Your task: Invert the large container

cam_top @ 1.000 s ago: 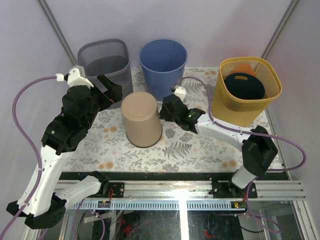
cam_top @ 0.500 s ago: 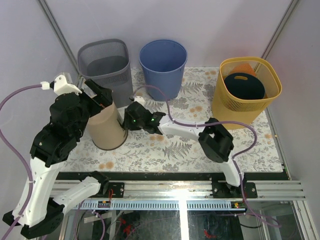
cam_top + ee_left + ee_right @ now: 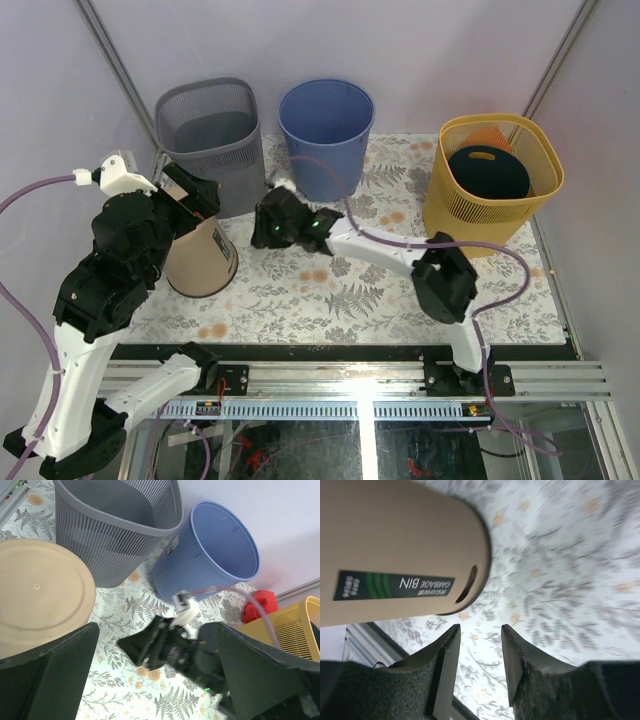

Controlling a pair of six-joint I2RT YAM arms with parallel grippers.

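The large tan container [image 3: 203, 262] stands base up on the left of the table, partly hidden by my left arm. In the left wrist view its flat closed base [image 3: 35, 595] faces up. In the right wrist view its side [image 3: 395, 555] shows a "GARBAGE BIN" label and a handle slot. My left gripper [image 3: 198, 203] hovers over its far edge, jaws wide apart and empty [image 3: 155, 680]. My right gripper [image 3: 260, 232] is just right of the container, open and empty [image 3: 480, 630], apart from it.
A grey mesh bin [image 3: 212, 135] and a blue bin [image 3: 326, 130] stand at the back. A yellow basket [image 3: 492, 185] holding dark items is at the back right. The right arm [image 3: 390, 250] stretches across the table's middle.
The tan container has moved from the table's middle to the left. My right gripper followed it leftward and now sits just off its side. My left arm swung left with it.
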